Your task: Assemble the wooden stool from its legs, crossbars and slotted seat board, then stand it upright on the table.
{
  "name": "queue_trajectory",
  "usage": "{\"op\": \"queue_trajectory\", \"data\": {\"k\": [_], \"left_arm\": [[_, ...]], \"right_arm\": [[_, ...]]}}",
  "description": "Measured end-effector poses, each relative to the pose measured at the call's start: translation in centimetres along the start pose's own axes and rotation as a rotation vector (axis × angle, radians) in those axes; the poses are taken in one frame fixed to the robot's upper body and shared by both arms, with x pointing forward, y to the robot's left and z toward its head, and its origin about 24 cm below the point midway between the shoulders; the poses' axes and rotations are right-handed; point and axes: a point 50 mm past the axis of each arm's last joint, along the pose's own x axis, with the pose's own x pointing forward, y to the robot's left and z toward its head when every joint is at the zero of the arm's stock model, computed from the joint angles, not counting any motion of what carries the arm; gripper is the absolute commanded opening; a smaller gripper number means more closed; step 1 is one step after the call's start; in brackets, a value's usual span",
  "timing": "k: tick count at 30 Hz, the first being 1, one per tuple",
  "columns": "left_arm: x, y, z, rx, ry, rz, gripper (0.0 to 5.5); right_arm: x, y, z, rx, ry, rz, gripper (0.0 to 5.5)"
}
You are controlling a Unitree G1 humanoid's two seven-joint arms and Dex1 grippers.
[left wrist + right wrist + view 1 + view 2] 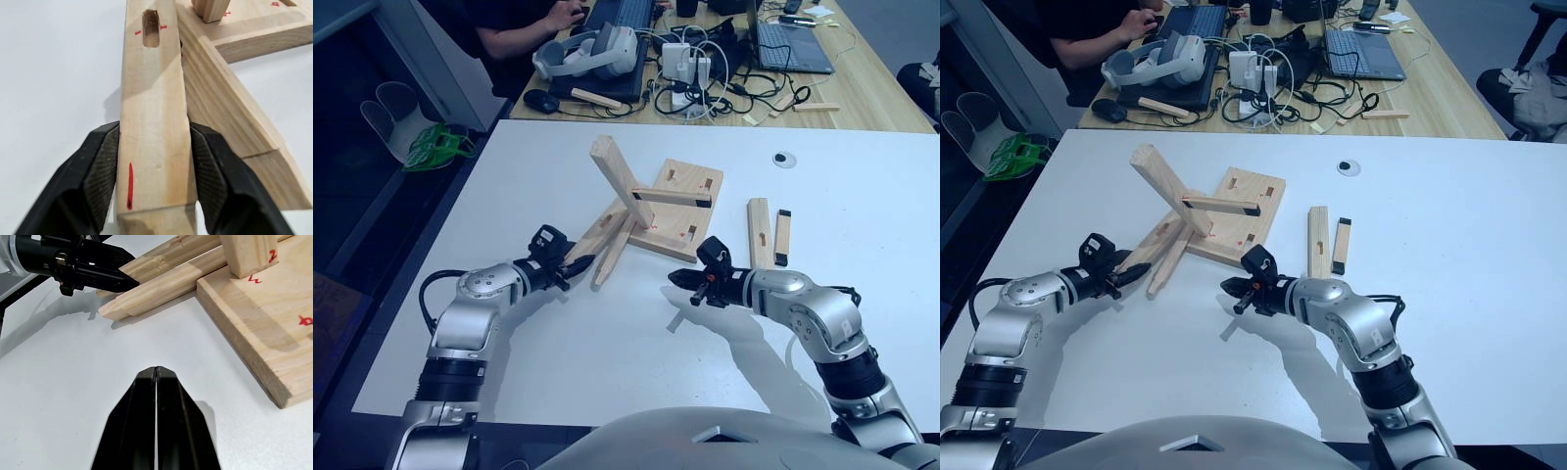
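The slotted seat board (683, 213) lies flat mid-table. One wooden leg (619, 176) stands tilted in it, with a crossbar (671, 199) sticking out of that leg. Two more legs (612, 250) lie side by side off the board's left corner. My left gripper (576, 264) is shut on the near end of the slotted leg (154, 107), its pads (100, 166) pressed on both sides. My right gripper (677, 279) is shut and holds nothing; it hovers just in front of the board's near edge (254, 328). It points toward the left gripper (98, 274).
A loose leg (759, 232) and a short black-ended crossbar (782, 237) lie right of the board. A small round disc (786, 158) sits farther back. A cluttered wooden desk (862, 98) borders the table's far edge. The near tabletop (607, 362) is bare.
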Motion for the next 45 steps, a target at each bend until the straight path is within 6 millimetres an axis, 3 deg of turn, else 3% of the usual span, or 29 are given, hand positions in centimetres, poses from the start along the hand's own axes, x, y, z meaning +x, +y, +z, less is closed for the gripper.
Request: {"op": "queue_trajectory", "data": {"k": [9, 18, 27, 31, 34, 36, 38, 39, 43, 45], "left_arm": [[-0.7, -0.2, 0.8, 0.072, -0.001, -0.041, 2.08], [-1.5, -0.5, 0.4, 0.193, 0.146, -0.092, 2.08], [-2.2, 2.0, 3.4, 0.107, -0.098, 0.211, 2.08], [-3.8, 4.8, 6.1, 0.130, -0.262, 0.480, 2.07], [-6.0, 7.7, 11.9, 0.275, -0.466, 0.680, 2.07], [-7.4, 8.3, 16.1, 0.388, -0.607, 0.734, 2.07], [-8.3, 7.0, 21.1, 0.551, -0.796, 0.718, 2.07], [-8.1, 6.1, 22.1, 0.605, -0.836, 0.676, 2.07], [-5.2, 1.1, 23.3, 0.811, -0.933, 0.404, 2.07], [-4.5, -0.1, 23.3, 0.859, -0.958, 0.330, 2.07]], "right_arm": [[0.2, 0.0, 0.3, 0.018, -0.021, -0.001, 0.00], [0.4, -0.2, 0.2, 0.032, -0.022, -0.008, 0.00], [0.3, -0.2, 0.9, 0.001, -0.081, -0.012, 0.00], [-0.9, 0.3, 4.5, -0.009, -0.338, 0.013, 0.14], [-2.8, 1.8, 10.2, -0.019, -0.609, 0.100, 0.64], [-4.4, 2.3, 13.4, -0.026, -0.748, 0.142, 0.97], [-7.6, 2.7, 18.2, -0.030, -0.961, 0.196, 1.36], [-8.6, 2.7, 19.6, -0.017, -1.026, 0.225, 1.61], [-10.9, 2.3, 23.2, 0.050, -1.166, 0.297, 2.18], [-11.6, 2.2, 24.0, 0.056, -1.209, 0.293, 2.50]]}}
